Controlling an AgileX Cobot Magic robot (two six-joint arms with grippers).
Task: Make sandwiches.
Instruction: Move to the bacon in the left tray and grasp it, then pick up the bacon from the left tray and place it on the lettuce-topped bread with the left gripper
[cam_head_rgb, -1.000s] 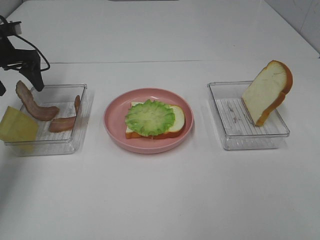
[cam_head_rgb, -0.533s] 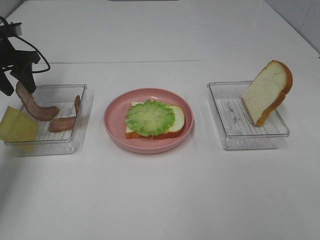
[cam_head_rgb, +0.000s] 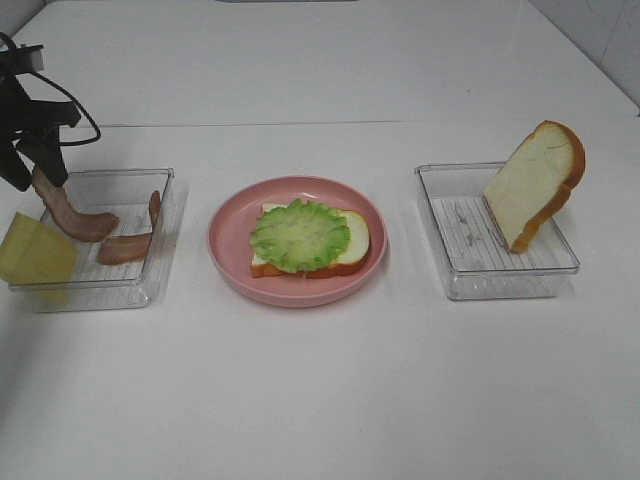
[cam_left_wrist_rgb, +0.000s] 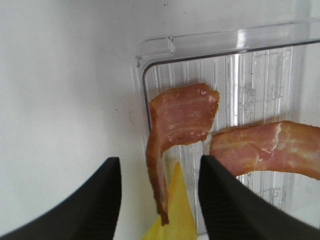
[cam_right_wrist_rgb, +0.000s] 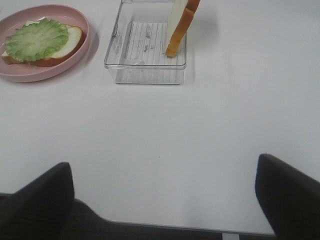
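Left pincer (cam_left_wrist_rgb: 159, 170) spread astride bacon strip (cam_left_wrist_rgb: 182, 115) at tray (cam_left_wrist_rgb: 200, 42) corner; cheese square (cam_left_wrist_rgb: 175, 220) near, second strip (cam_left_wrist_rgb: 265, 147) alongside

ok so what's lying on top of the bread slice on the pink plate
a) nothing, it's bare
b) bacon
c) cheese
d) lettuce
D: the frilly green lettuce covers most of the bread slice on the pink plate, while the bacon strips and the cheese are over at the left tray.
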